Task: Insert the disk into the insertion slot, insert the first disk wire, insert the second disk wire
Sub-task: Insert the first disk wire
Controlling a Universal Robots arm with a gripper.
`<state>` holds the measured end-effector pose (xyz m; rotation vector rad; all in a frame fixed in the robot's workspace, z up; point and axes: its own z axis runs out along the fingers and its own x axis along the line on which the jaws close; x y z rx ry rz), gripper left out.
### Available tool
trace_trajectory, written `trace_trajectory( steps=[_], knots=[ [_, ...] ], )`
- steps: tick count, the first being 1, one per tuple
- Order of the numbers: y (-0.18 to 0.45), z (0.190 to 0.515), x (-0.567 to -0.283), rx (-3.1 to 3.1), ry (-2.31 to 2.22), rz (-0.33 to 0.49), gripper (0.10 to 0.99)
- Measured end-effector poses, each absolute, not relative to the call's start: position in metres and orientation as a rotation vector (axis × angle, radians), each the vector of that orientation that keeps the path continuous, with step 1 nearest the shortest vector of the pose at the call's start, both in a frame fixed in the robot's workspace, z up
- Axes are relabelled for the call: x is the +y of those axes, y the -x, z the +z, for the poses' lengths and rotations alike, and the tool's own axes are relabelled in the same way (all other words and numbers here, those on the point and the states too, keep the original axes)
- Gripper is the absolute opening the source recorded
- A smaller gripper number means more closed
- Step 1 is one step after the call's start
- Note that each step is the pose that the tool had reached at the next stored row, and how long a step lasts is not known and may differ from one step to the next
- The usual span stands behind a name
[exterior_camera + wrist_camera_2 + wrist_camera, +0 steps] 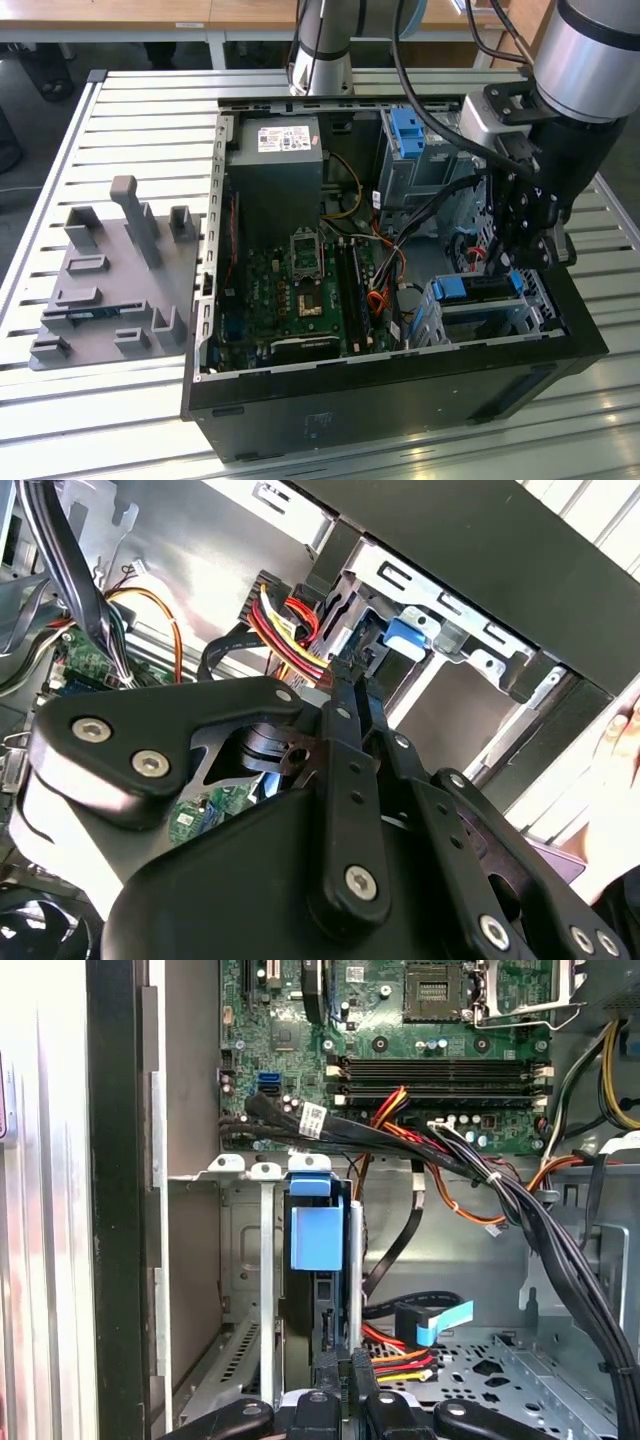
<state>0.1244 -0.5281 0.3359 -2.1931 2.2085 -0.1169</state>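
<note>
Hand [348,1398] nearly closed around wire connector [333,1368] at the disk [315,1240].

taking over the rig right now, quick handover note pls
The gripper sits at the exposed edge of the disk, by the plug of the red-yellow wire.
Done: the disk stands in the insertion slot.
Unclear: whether the red-yellow wire's plug is fully seated.
Left: the blue-plug cable lies loose beside the slot, not connected.
</note>
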Motion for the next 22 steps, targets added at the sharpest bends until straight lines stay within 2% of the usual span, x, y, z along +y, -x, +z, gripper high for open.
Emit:
trace_trajectory(
  steps=[22],
  knots=[
    [-0.1256, 0.3331, -0.5326, 2.203, 2.198, -0.117, 0.165]
  ],
)
